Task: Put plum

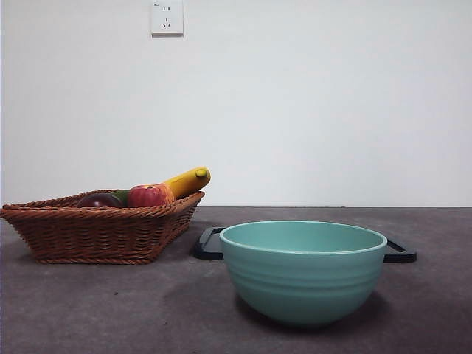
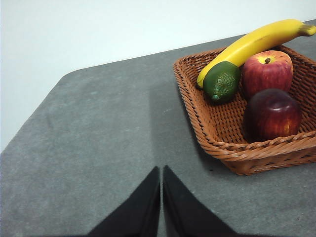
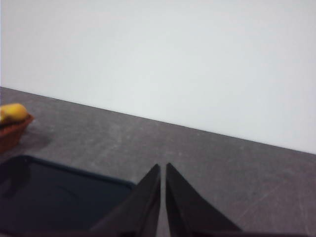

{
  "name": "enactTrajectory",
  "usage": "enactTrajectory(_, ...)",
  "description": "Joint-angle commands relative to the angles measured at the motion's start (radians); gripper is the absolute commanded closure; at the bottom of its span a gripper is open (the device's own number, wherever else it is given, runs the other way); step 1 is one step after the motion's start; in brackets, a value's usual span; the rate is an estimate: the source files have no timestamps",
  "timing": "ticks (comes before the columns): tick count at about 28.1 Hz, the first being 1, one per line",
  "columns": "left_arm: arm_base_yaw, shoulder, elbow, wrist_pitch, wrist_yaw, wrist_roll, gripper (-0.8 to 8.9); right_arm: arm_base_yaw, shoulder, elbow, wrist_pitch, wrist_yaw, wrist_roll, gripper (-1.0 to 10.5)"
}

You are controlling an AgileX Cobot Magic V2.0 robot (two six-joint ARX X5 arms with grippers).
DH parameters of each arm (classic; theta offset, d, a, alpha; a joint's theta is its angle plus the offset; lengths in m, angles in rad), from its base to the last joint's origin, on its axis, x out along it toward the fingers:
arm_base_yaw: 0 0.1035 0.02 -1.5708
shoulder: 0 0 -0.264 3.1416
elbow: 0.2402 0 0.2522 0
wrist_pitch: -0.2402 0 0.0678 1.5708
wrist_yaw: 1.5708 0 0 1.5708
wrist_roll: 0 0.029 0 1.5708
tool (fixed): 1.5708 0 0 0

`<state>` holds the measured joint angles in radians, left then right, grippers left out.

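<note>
Glossy dark maroon plum (image 2: pixel 272 114) lying in the woven brown wicker basket (image 2: pixel 224 133), touching the red-and-yellow apple (image 2: pixel 267 72). Left tool (image 2: pixel 161 173) and right tool (image 3: pixel 163 170) both pressed together, holding nothing, above the grey counter (image 2: pixel 108 138).

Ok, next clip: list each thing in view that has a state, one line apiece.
plum: lying in the basket, untouched
basket: upright on the table, holding four fruits
bowl: upright, inside hidden
tray: flat behind the bowl
left gripper: shut, holding nothing, short of the basket
right gripper: shut, holding nothing, above the tray
</note>
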<state>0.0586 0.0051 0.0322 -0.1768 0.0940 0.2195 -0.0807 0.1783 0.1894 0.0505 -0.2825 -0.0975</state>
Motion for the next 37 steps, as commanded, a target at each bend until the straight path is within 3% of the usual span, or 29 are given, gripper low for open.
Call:
enactTrajectory(1, 0.003, -0.002, -0.021, -0.009, -0.002, -0.003, 8.06, -0.002, -0.055, -0.060, 0.028, 0.023, 0.006, 9.4)
enactTrajectory(8, 0.003, -0.002, -0.021, -0.009, -0.002, -0.003, 8.06, 0.000, -0.164, -0.173, 0.028, 0.065, 0.038, 9.4)
enactTrajectory(16, 0.003, -0.002, -0.021, -0.009, -0.002, -0.003, 8.06, 0.016, -0.175, -0.179, -0.019, 0.187, 0.045, 9.4)
enactTrajectory(26, 0.003, -0.002, -0.020, -0.009, -0.002, -0.003, 8.06, 0.018, -0.175, -0.179, -0.219, 0.186, 0.045, 9.4)
enactTrajectory(37, 0.003, -0.002, -0.020, -0.009, -0.002, -0.003, 8.06, 0.019, -0.175, -0.178, -0.208, 0.182, 0.048, 9.4)
